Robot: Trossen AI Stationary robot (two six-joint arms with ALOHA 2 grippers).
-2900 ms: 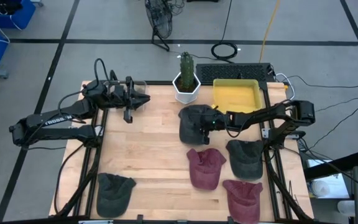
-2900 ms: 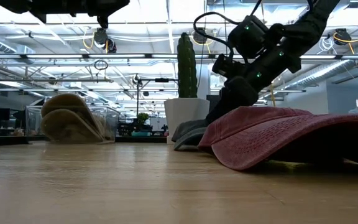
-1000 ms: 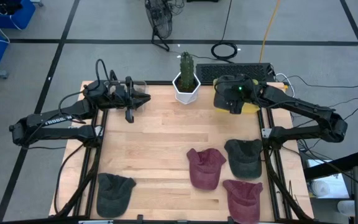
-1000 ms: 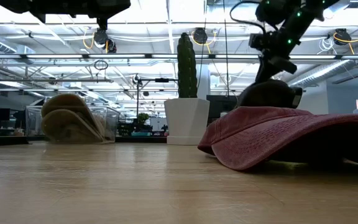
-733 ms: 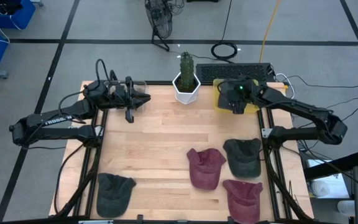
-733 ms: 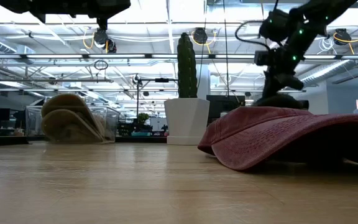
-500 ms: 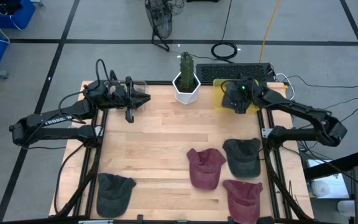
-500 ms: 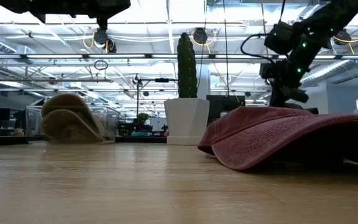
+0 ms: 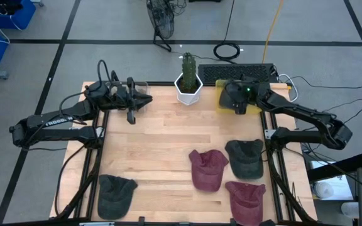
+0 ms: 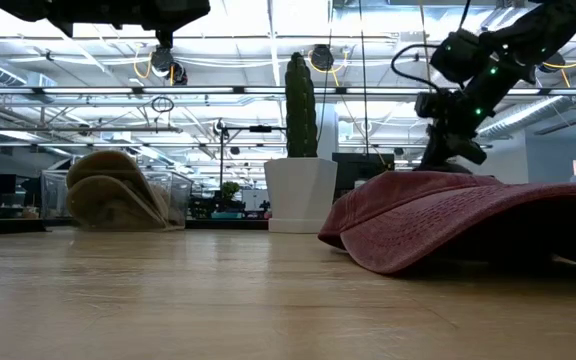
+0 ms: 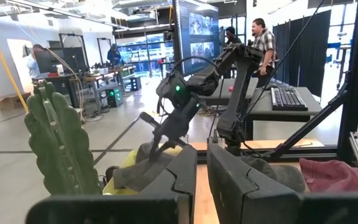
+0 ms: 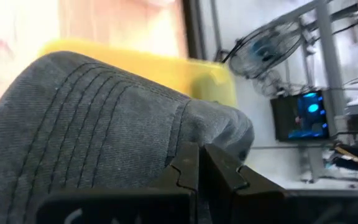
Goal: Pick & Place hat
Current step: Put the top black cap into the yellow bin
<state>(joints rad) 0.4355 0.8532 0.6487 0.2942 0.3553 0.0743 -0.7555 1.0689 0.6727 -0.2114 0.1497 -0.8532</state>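
Placement was the step in hand: the right gripper (image 9: 237, 99), pinching the dark grey hat (image 12: 98, 118) by its fabric, hung over the yellow bin (image 9: 221, 100) at the upper right of the high view. Release came next, I judged, needing the jaws to part with the hat inside the rim. Three seconds before, that hat sat mid-table by the maroon cap (image 9: 207, 168). Over at upper left, the left gripper (image 9: 144, 100) waited, nearly closed, empty.

Robotics lab: workbenches (image 11: 101, 76), ceiling trusses (image 10: 218, 92)
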